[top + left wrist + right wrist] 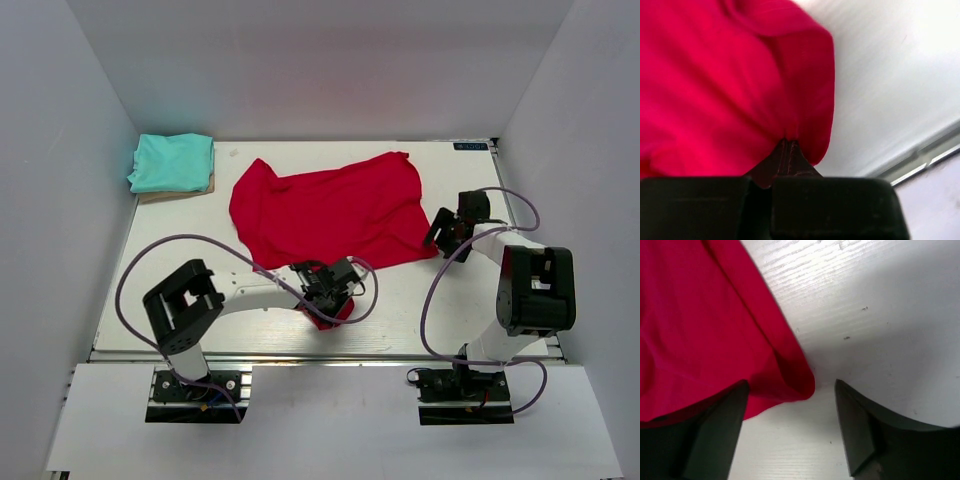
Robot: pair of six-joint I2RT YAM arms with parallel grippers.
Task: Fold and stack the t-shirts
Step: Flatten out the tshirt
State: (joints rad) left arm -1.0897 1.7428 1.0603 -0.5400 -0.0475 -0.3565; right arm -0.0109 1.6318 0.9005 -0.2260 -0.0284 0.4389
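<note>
Now the left gripper point(788, 150) is clenched on a pinch of the red shirt point(325, 210), at the shirt's 6 o'clock hem in the top view, with some cloth bunched under it. The right gripper point(790, 387) is spread wide and holds nothing. Its wrist view shows the shirt's corner lying between the two fingers, nearer the right one, on the table point(880, 300). From above, that corner sits at about 4 o'clock on the shirt, with the gripper just beside it. The teal shirt point(172, 162) lies folded at the table's 10 o'clock corner, well apart from both arms.

I judge the step in hand to be taking a second hold so the red shirt can be folded. To do it well, the right fingers should come down straddling the corner, deep enough to catch every layer of hem, and close before any lift. The left should not tug meanwhile, or the corner may slide out from between the right fingers.
</note>
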